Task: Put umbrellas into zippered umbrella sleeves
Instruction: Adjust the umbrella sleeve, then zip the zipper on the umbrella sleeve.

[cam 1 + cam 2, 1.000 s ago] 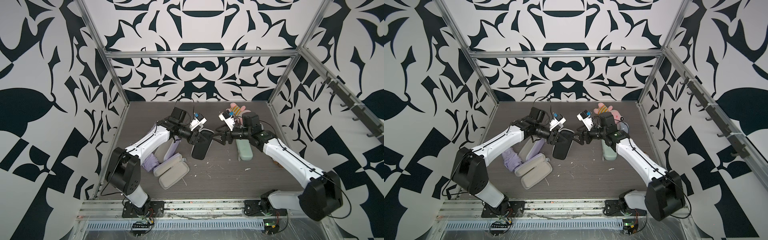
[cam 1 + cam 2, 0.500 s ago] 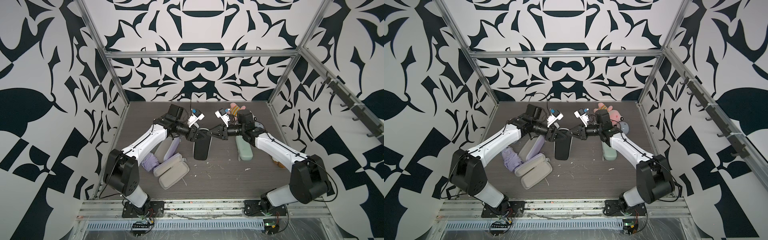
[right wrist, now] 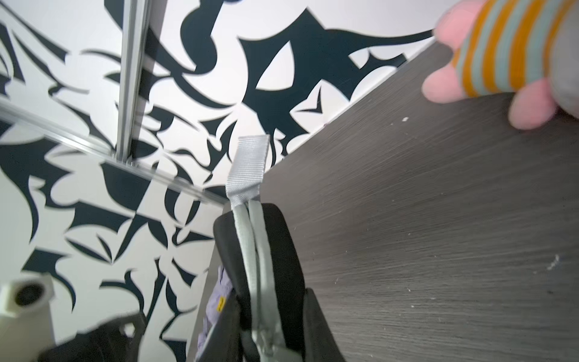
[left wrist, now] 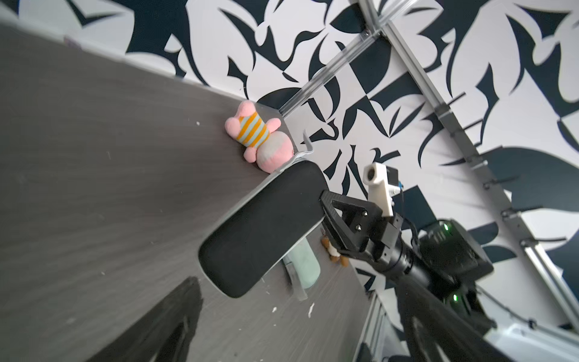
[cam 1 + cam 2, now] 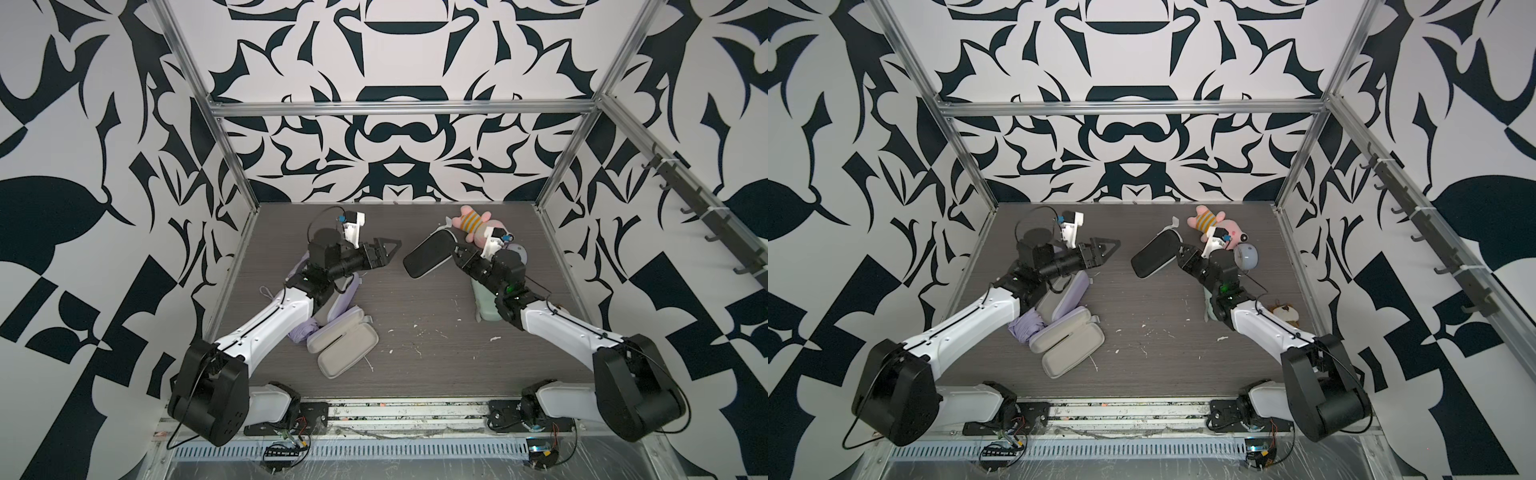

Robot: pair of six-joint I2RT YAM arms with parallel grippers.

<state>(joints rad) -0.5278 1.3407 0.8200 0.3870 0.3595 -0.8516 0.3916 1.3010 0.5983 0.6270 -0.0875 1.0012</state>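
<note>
Two grey halves of the open lilac sleeve (image 5: pixel 347 347) lie near, at 7 o'clock on the table (image 5: pixel 436 365), touching a lilac umbrella (image 5: pixel 300 332). Farther back, the left gripper (image 5: pixel 392 251) hangs spread wide, holding nothing. Toward 1 o'clock, the right gripper (image 5: pixel 457 251) pinches one end of the zipped-up black sleeve (image 5: pixel 428 259), tilted in the air near the plush toy (image 5: pixel 473 222). I think it should go down slowly and flat on bare table, without bumping the toy.

Plush toy (image 5: pixel 471 222) behind the raised sleeve (image 5: pixel 428 257)
</note>
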